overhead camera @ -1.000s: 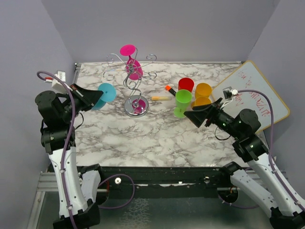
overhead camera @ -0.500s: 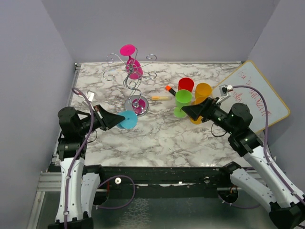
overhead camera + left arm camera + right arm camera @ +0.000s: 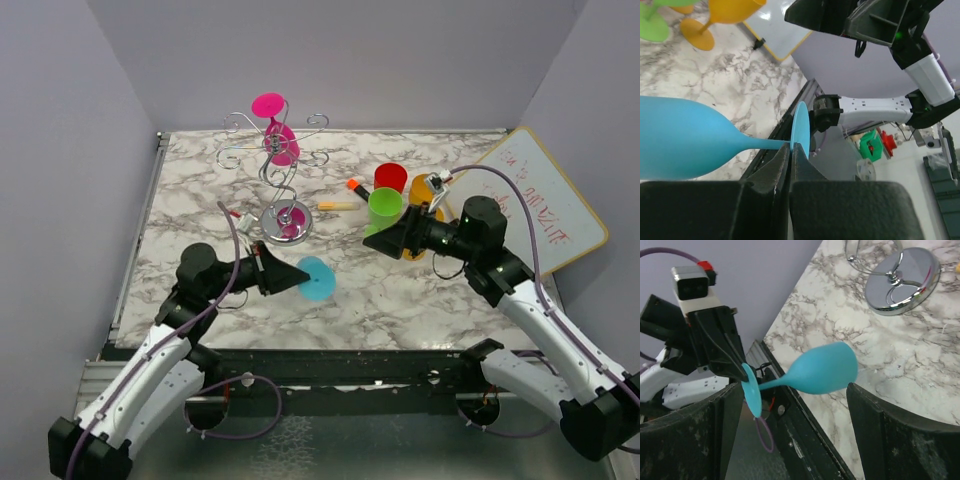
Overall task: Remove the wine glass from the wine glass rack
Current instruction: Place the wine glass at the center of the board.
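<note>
My left gripper [image 3: 287, 273] is shut on the round foot of a blue wine glass [image 3: 316, 280] and holds it upside down above the front middle of the marble table. In the left wrist view the jaws [image 3: 791, 148] pinch the foot edge-on and the blue glass's bowl [image 3: 680, 145] points left. My right gripper [image 3: 384, 238] is open and empty. In its wrist view the blue glass [image 3: 822, 374] lies between its wide-spread fingers [image 3: 730, 430] without touching them. The chrome wine glass rack [image 3: 274, 160] stands at the back and carries a pink wine glass [image 3: 282, 143].
A red cup [image 3: 390, 178], a green glass [image 3: 383, 208] and orange glasses [image 3: 427, 188] stand right of the rack. Two markers [image 3: 337, 205] lie beside them. A whiteboard [image 3: 545, 205] leans at the right edge. The rack's mirror base [image 3: 902, 282] shows in the right wrist view.
My left arm has swung the blue glass from the far left, beside the rack, down to the front middle. My right gripper has moved left toward it.
</note>
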You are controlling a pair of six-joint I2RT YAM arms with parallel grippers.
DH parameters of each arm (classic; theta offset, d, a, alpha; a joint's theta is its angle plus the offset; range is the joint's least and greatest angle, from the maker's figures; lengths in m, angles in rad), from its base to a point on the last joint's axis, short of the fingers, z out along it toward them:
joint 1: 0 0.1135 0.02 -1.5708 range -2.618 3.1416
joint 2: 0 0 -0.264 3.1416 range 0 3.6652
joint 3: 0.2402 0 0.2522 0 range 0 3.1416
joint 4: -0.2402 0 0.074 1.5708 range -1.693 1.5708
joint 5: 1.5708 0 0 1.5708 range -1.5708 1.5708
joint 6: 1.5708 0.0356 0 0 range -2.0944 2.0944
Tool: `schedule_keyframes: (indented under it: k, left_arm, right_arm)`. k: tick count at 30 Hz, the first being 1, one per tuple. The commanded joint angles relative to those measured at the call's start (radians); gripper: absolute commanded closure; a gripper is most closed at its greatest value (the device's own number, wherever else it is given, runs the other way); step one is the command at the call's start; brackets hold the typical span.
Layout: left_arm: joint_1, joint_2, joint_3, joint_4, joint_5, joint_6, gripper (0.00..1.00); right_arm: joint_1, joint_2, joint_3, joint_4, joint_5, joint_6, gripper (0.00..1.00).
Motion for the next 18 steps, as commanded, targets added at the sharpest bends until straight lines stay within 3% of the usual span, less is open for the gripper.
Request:
schedule_keyframes:
  k: [1,5,18]
  left_arm:
    - [-0.197,0.097,0.046,0.127,-0.203,0.049,1.0]
    - [-0.226,0.167,0.092,0.142,-0.214,0.06,1.0]
    - [-0.362,0.327,0.203,0.162,-0.28,0.069,1.0]
  right_arm:
    - [0.006,-0.036,0.002,0.0,-0.101,0.011,0.11]
    - [0.006,-0.072,-0.063,0.121,-0.144,0.069,0.16]
    - [0.008,-0.063,0.005,-0.096,-0.268,0.014,0.32]
